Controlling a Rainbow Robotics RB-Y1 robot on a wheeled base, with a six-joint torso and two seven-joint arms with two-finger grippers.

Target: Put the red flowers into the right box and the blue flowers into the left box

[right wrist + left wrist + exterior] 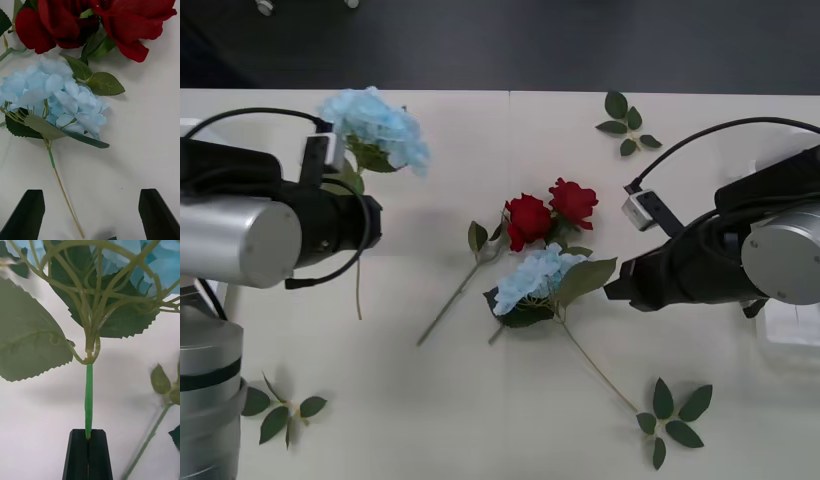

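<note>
My left gripper point(89, 437) is shut on the green stem point(88, 397) of a blue flower point(376, 125), held above the table at the back left. Two red flowers point(528, 220) point(573, 201) lie head to head at the table's middle. Just in front of them lies another blue flower point(531, 279) with its stem running toward the front right. My right gripper point(90, 219) is open and empty, hovering just right of that blue flower point(56, 95), beside its stem. The right box point(793, 326) peeks out under my right arm. The left box peeks out around my left arm.
Loose leaf sprigs lie at the back right point(627, 125), the front right point(675, 410) and the front left point(280, 410). A rose stem point(450, 305) stretches toward the front left. Bare table point(480, 420) spreads along the front.
</note>
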